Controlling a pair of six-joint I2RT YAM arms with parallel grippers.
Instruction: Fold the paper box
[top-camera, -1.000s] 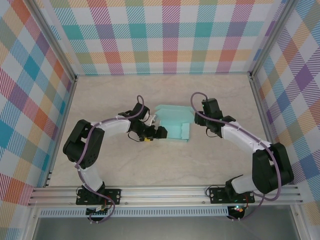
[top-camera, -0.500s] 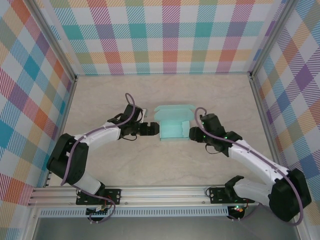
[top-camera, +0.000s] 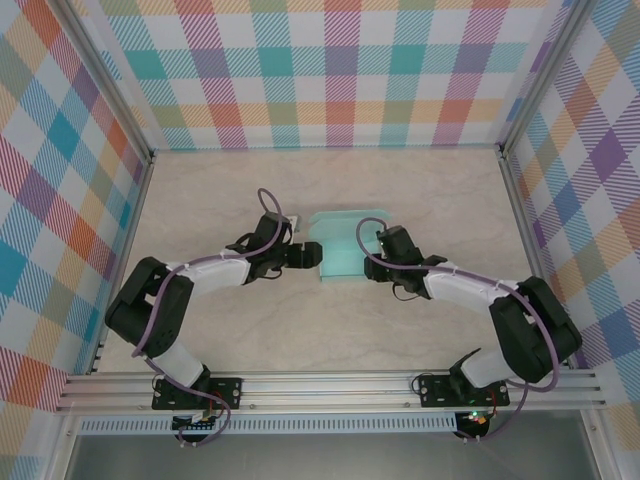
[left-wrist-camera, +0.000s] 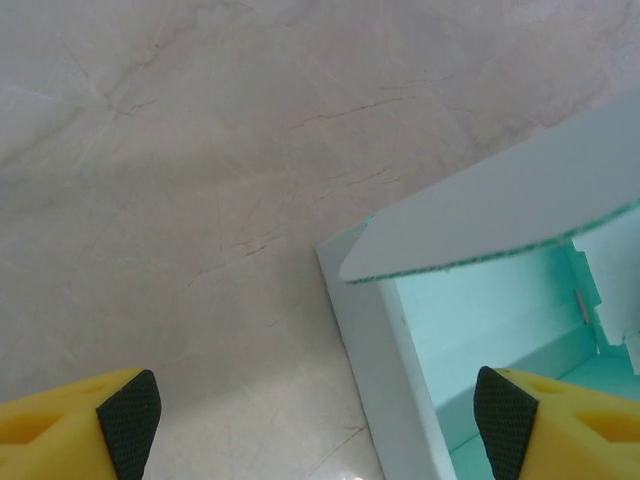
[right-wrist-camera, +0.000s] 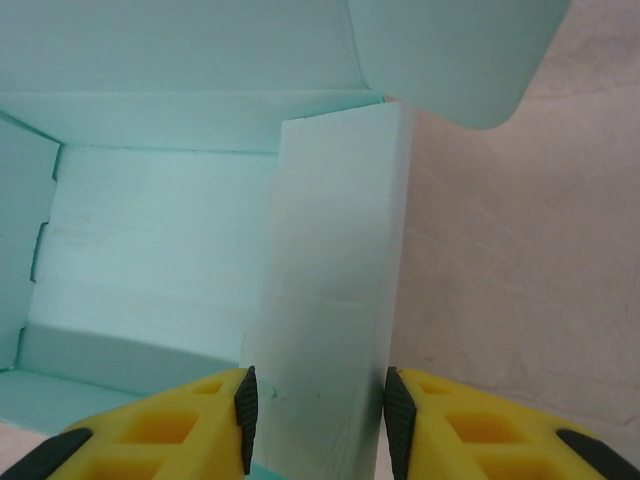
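On the tabletop (top-camera: 300, 330), right jaws are part open over the paper box's wall; left jaws gape; over-squeezing could crease it.

Bright, even, diffuse overhead lighting; faint soft shadows on table (top-camera: 420, 190). Left wrist view: dim shadow band across table, small glare patch near bottom edge. Right wrist view: paper box (right-wrist-camera: 330, 250) very close, slightly soft-focused, washed pale.
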